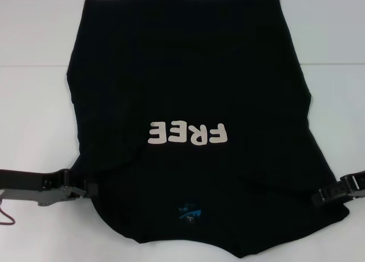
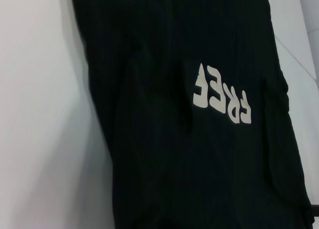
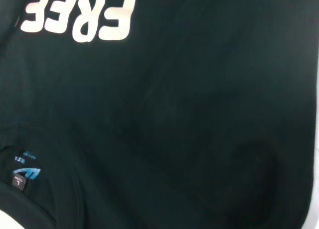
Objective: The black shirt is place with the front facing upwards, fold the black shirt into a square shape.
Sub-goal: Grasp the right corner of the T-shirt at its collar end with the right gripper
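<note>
The black shirt [image 1: 188,74] lies flat on the white table [image 1: 34,102], front up. Its collar is toward me and its hem is at the far side. Its white letters "FREE" [image 1: 188,133] read upside down, and the small blue neck label [image 1: 188,213] sits near the front edge. No sleeves stick out at the sides. My left gripper [image 1: 88,189] touches the shirt's near left edge. My right gripper [image 1: 318,197] touches its near right edge. The left wrist view shows the shirt [image 2: 174,164] with its letters [image 2: 222,97]. The right wrist view shows the cloth [image 3: 199,114] and the label [image 3: 25,174].
Bare white table shows to the left and right of the shirt and beyond its far corners. A thin red cable [image 1: 7,216] hangs by my left arm at the lower left. White table still shows in front of the shirt's collar end.
</note>
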Available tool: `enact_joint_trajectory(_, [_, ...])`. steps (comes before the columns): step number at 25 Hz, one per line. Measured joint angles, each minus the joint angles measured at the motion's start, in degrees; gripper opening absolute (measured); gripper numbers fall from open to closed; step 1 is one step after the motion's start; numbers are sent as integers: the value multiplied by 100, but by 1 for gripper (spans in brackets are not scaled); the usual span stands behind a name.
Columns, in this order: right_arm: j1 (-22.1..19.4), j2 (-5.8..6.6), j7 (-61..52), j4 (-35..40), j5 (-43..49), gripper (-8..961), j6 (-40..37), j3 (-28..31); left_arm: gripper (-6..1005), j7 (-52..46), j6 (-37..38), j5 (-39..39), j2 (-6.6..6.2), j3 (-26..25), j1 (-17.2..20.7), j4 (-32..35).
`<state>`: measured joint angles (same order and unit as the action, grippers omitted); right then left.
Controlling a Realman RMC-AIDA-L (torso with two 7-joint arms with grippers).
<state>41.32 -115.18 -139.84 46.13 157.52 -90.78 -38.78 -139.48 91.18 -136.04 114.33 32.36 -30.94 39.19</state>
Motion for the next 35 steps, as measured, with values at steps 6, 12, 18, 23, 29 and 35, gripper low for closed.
enact_joint_trajectory(6, [-4, 16, -9, -2, 41, 912, -19, -58, 20, 0, -1, 0, 0, -1, 0, 0])
enact_joint_trajectory(12, [-1, -29, -26, -5, 45, 911, 17, -236, 20, 0, -3, 0, 0, -1, 0, 1])
enact_joint_trajectory(18, [-2, -29, -39, 10, 44, 910, 16, -233, 20, 0, -5, 19, -8, -2, -38, 2])
enact_joint_trajectory(23, [-44, 75, -55, 64, 31, 911, -12, -165, 20, 0, -12, 22, -9, -2, -50, 2])
enact_joint_trajectory(29, [-60, 98, -58, 42, 52, 911, 5, -169, 20, 0, -12, 25, -6, -2, -54, 1])
enact_joint_trajectory(35, [-63, 70, -47, 16, 52, 912, 26, -192, 20, 0, -13, 25, 0, -2, -48, 1])
